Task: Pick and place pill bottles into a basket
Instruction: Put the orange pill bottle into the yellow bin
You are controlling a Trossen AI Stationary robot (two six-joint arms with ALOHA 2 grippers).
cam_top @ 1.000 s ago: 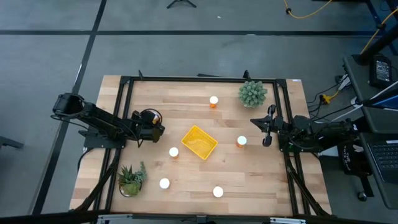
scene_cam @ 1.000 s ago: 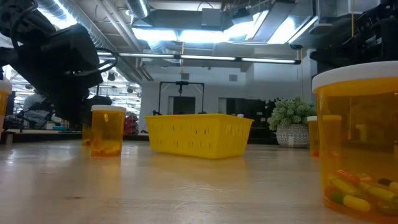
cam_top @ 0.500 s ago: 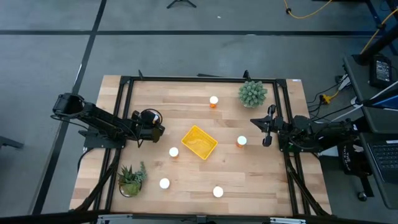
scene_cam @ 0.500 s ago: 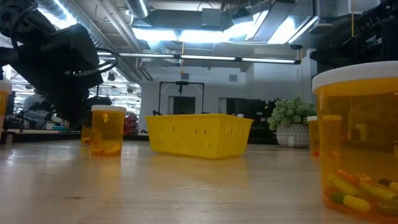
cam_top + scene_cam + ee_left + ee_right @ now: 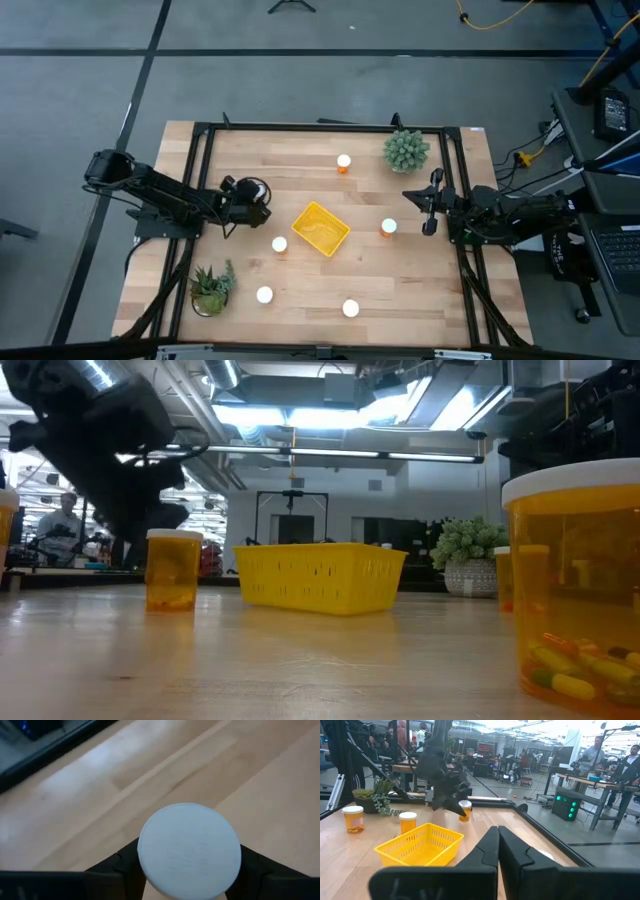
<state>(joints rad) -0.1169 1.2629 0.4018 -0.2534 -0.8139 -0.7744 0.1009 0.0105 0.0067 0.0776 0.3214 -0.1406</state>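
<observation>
My left gripper (image 5: 256,199) is shut on one orange pill bottle with a white cap (image 5: 258,189), left of the yellow basket (image 5: 320,227). The right wrist view shows this bottle (image 5: 465,810) at the fingers' ends, beyond the basket (image 5: 420,846). Other bottles stand upright on the table: one at the far side (image 5: 344,162), one right of the basket (image 5: 389,227), one left of it (image 5: 279,244) and two near the front (image 5: 264,294) (image 5: 350,308). My right gripper (image 5: 430,212) is shut and empty near the right edge. My left gripper pinches the bottle between its two fingers (image 5: 119,866), one on each side just under the white cap (image 5: 189,851). The fingers slant down from the table's left. The bottle stands upright in the hold, lifted clear of the table.
Two potted plants stand on the table, one at the far right (image 5: 406,150) and one at the near left (image 5: 211,286). A black frame (image 5: 300,127) runs round the tabletop. People (image 5: 592,751) are in the room beyond.
My left gripper has gone up and toward the table's right, toward the basket, with the bottle. The bottle, which stood on the table, is now lifted clear of it.
</observation>
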